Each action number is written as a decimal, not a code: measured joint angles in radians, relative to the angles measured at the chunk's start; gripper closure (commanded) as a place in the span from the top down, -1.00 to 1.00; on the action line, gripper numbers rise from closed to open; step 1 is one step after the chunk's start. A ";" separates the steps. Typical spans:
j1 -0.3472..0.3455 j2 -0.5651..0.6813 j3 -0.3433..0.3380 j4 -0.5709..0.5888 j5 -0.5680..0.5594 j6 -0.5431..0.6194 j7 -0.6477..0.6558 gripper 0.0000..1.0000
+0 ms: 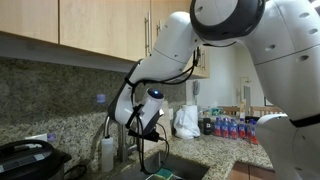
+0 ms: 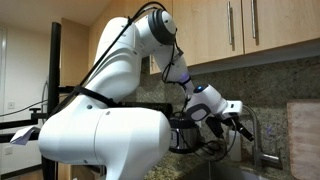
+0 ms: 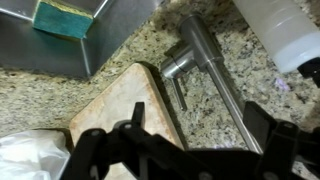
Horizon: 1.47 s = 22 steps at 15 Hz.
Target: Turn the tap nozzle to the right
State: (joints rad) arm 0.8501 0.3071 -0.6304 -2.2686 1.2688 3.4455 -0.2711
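The likeliest failure is a miss or a glancing push. The end effector (image 3: 185, 150) is open, its fingers (image 3: 92, 150) spread wide with nothing gripped. In the wrist view the tap nozzle (image 3: 205, 50) runs in close to one finger rather than centred between them, so closing from here could clip the smooth steel tube and slip off. A sideways push made too low could instead catch the small lever (image 3: 177, 80) and open the water. The white soap bottle (image 3: 285, 35) stands just beside the tap and could be knocked over by a wide swing.

The tap stands on the speckled counter (image 3: 215, 115) at the edge of the sink (image 3: 30, 45), beside a wooden cutting board (image 3: 120, 105). In the wrist view its long axis is the stem, which runs diagonally from upper middle to lower right, toward the camera. The arch and tip are out of frame there and too small to read in both exterior views, so which way the spout points cannot be told.
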 measured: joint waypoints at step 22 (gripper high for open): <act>1.115 0.021 -0.795 0.011 0.385 0.014 -0.740 1.00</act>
State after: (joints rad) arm 1.9650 0.3280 -1.4253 -2.2573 1.6539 3.4593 -1.0107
